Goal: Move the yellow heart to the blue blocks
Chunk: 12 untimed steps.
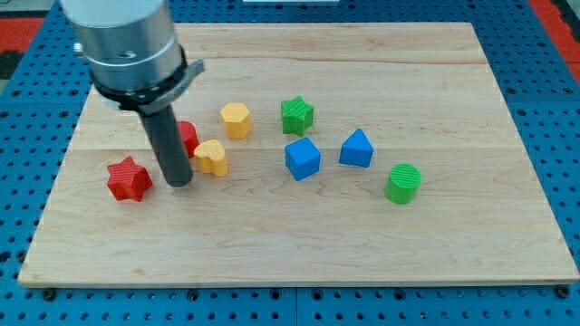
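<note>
The yellow heart [212,157] lies left of the board's middle. My tip [179,183] rests on the board just to the heart's left, a small gap apart. The blue cube [302,158] and the blue triangular block [357,148] sit to the right of the heart, near the board's centre. The rod rises from the tip to the grey arm body at the view's top left.
A red star [129,178] lies left of my tip. A red block [187,137] is partly hidden behind the rod. A yellow hexagon [236,119] and a green star [296,115] sit above the heart. A green cylinder [402,183] stands at the right. The wooden board [299,244] has edges all round.
</note>
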Motion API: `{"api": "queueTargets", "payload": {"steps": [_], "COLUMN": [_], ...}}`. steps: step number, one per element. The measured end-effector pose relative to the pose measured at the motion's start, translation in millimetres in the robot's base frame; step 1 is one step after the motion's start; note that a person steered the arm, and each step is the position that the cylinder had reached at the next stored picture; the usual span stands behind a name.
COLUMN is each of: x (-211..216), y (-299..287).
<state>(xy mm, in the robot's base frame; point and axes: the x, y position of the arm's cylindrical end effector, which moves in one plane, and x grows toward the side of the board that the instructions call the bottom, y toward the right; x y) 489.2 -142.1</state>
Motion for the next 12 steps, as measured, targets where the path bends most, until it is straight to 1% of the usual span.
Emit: {"api": "queueTargets", "payload": {"steps": [1, 2, 3, 4, 5, 6, 7, 8, 9, 10, 11, 12], "x": [-18.4, -18.4, -17.0, 52.8, 54.9, 29.1, 7.7, 0.6, 2.1, 36.7, 79.9, 109.3], "y": [0.0, 31.3, 76.6, 76.1, 179.5, 171.9, 177.5, 152.6, 153.9, 157.2, 172.9, 248.7]}}
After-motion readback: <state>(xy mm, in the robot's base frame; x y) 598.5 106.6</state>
